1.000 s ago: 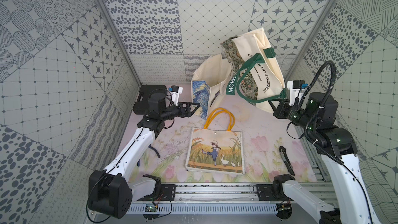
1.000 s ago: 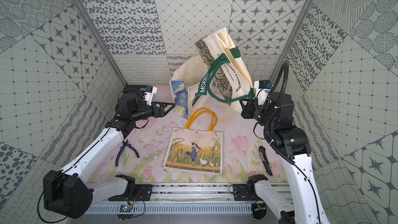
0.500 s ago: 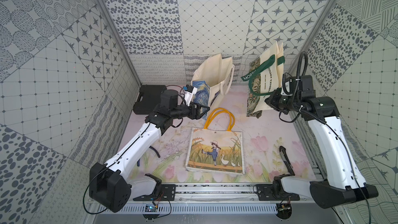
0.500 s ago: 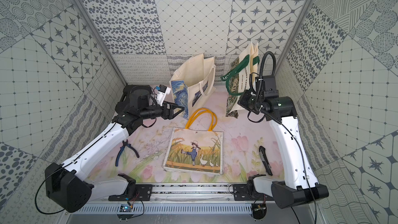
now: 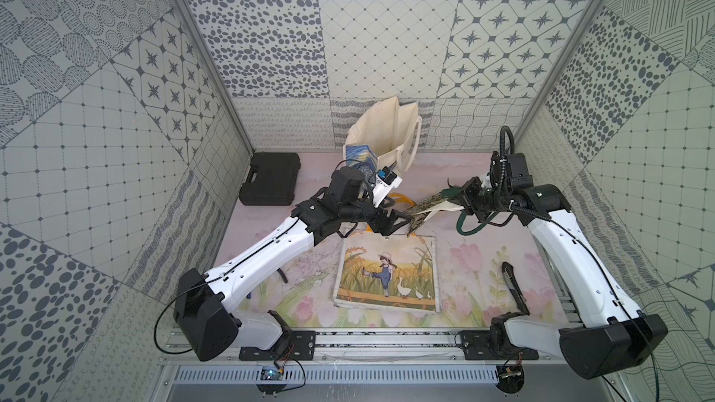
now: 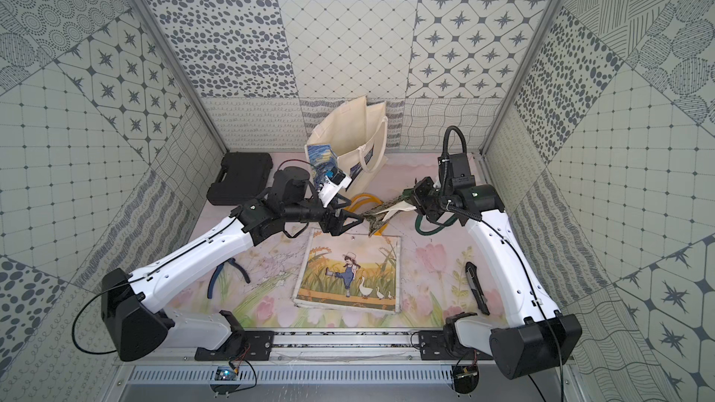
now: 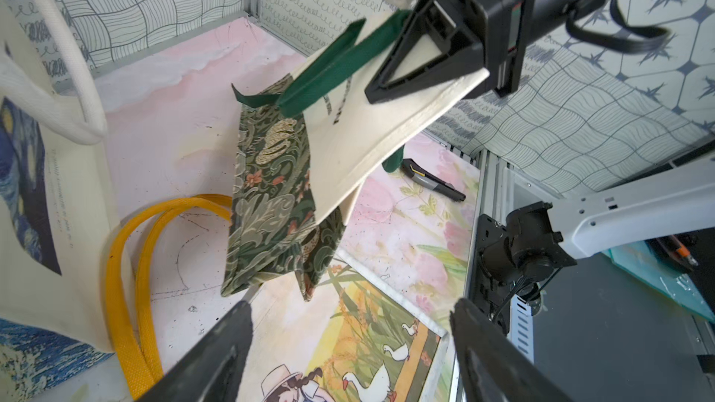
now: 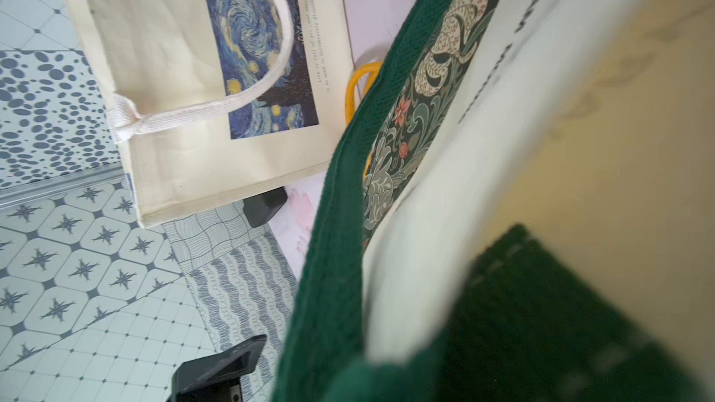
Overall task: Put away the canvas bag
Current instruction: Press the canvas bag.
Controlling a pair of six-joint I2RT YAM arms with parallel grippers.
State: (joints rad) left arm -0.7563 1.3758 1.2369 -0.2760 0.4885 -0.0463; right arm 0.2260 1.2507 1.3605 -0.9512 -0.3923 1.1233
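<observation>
Two white arms (image 5: 267, 253) with black joints (image 5: 205, 319), thin black cables (image 5: 507, 141) and black fingers (image 7: 216, 357).

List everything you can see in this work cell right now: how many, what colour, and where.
Cream canvas tote bag with starry-night print: one, cream and blue, upright at back middle.
Cream canvas bag with floral sides and green handles: one, cream and dark green, held above the table.
Flat picture bag with girl and geese: one, yellow handles, lying flat at front middle.
Hard plastic case: one, black, back left.
Pliers: one, blue handles, front left.
Slim tool: one, black, front right.
Floral table mat: one, pink, underneath everything.
Left gripper: one, black, fingers open near the held bag's bottom.
Right gripper: one, black, shut on the floral-sided bag.
</observation>
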